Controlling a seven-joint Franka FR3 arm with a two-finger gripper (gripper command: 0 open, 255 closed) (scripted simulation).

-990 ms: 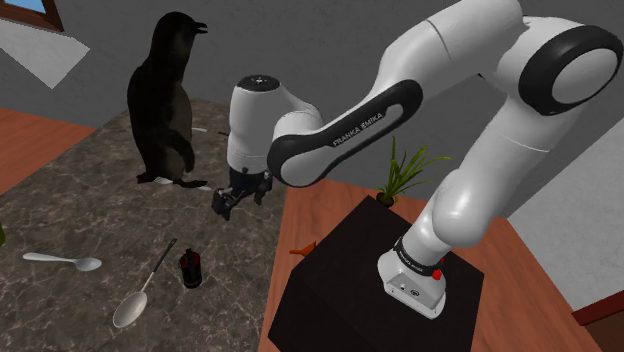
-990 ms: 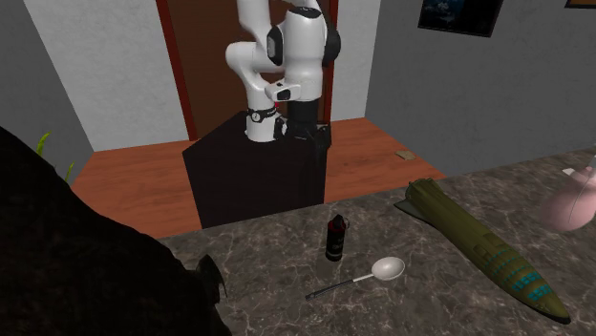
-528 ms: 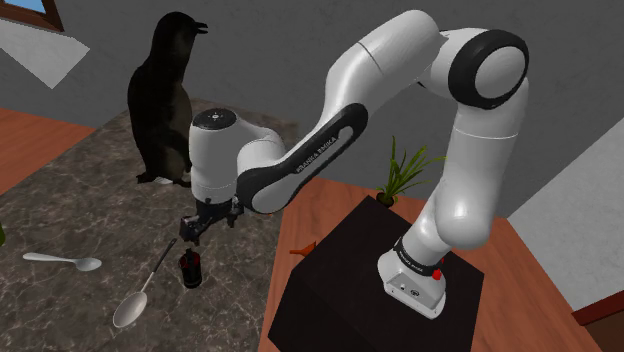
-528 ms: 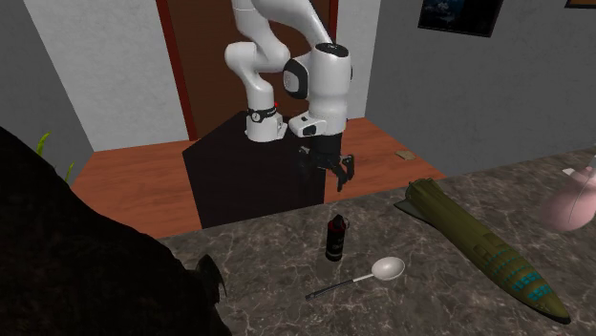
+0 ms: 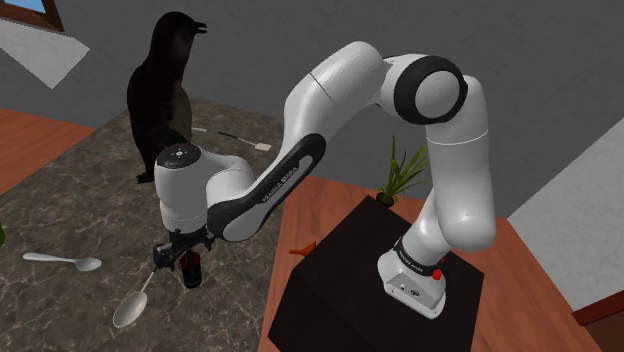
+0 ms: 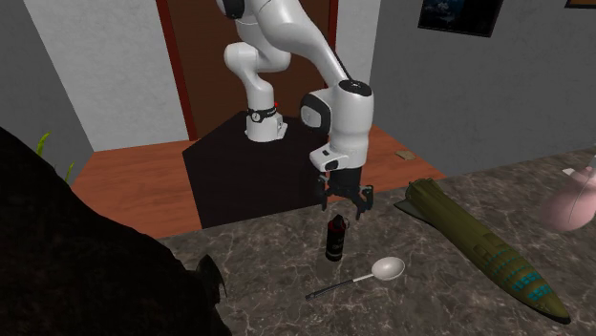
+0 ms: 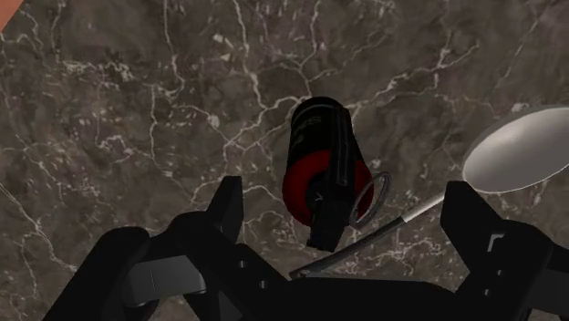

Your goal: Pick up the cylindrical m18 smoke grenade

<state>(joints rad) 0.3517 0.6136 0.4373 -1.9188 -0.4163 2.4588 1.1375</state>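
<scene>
Dark marble counter (image 5: 90,200) w/ white veins, grey walls behind, red-brown wood floor (image 5: 30,140) round it. In the second exterior view a brown door (image 6: 210,57) stands behind the black stand (image 6: 248,172).

M18 smoke grenade (image 5: 190,270) stands upright on the counter, nr the edge facing the stand. Body is black w/ a red band; the wrist view shows a lever and pull ring at the top (image 7: 319,169).

Claw (image 6: 344,205) hangs just abv the grenade (image 6: 335,239), pointing down. Fingers apart and clamped on nothing. From the wrist view the grenade sits btwn the two fingers of the claw (image 7: 351,219), neither touching it. In the shoulder view the claw (image 5: 172,262) is low over the counter, right by the grenade top.

Spoon (image 6: 372,275) lies flat nr the grenade, on the second exterior view's right of it and closer to that camera. Its handle runs just beside the grenade base, bowl (image 7: 520,150) by one finger. In the shoulder view that spoon (image 5: 135,305) lies at the grenade's left, and a second spoon (image 5: 65,261) is further left, well apart.

Black penguin figure (image 5: 165,100) stands upright at the far side of the counter. An olive-green finned shell (image 6: 478,248) lies flat at the second exterior view's right, apart from the grenade. Green plant (image 5: 405,170) shows behind the stand.
</scene>
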